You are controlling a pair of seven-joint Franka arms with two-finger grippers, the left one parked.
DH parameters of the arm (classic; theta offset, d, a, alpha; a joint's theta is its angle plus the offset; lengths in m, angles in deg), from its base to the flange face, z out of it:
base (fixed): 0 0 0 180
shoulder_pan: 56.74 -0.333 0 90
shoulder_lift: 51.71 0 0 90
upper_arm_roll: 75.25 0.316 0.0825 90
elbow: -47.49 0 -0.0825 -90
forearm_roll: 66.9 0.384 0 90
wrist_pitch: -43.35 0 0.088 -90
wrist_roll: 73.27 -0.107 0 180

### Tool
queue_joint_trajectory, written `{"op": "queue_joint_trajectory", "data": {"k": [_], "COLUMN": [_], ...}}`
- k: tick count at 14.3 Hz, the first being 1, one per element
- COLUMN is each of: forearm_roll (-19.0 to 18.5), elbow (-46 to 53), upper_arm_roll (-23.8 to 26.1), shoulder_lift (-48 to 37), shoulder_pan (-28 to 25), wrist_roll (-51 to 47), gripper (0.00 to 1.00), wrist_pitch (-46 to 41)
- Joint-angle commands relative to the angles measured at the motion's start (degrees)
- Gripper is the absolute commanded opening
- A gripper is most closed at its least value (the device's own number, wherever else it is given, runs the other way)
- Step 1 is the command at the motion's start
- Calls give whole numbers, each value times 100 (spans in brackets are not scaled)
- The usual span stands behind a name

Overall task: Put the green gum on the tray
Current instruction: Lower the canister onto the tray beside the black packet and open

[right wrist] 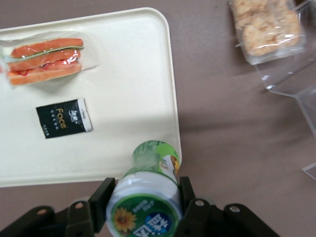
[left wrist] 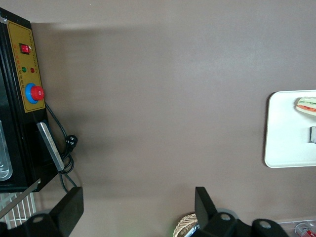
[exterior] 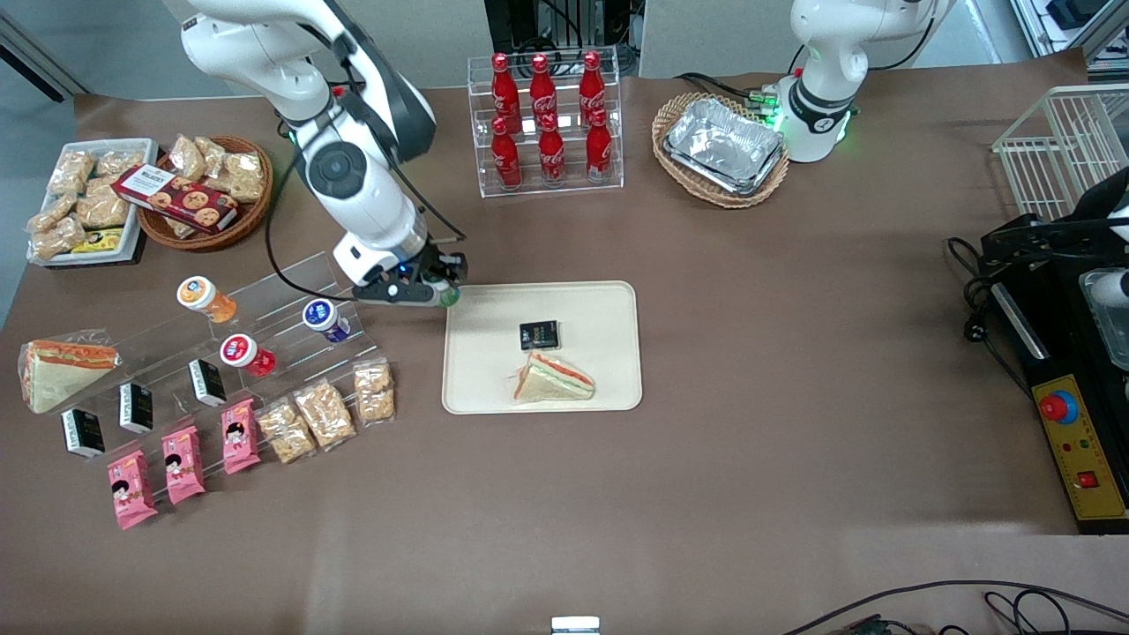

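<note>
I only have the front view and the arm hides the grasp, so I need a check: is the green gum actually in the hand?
Observer: Yes. The right wrist view shows the hand shut on the green gum, gripping it on both sides just below its white lid.
Operator: Is it over the tray?
Observer: Only just. The bottle's base shows over the rim of the tray near a corner, not over its middle.
Operator: What lies closest to it there?
Observer: A black sachet printed "Face", lying flat on the tray and apart from the bottle.
</note>
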Motion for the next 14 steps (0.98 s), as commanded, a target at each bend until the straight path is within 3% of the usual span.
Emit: {"op": "queue_joint_trajectory", "data": {"k": [1,8,11,12,13,14], "forearm_roll": [115,98,98,98,98,98], "elbow": [61,69,87,96,96,105], "upper_arm_roll": [0,-8,-8,-8,-8,-8], "shoulder_lift": [652,1435,1567,1576,1576,1567], "shoulder_pan": [-108,-232,-232,-223,-214,-179], "wrist_roll": [-116,-107,-107,-116,-116,-133], "gripper": [17,17,23,32,72,96], "wrist_pitch": [671,1595,1718,1718,1718,1709]}}
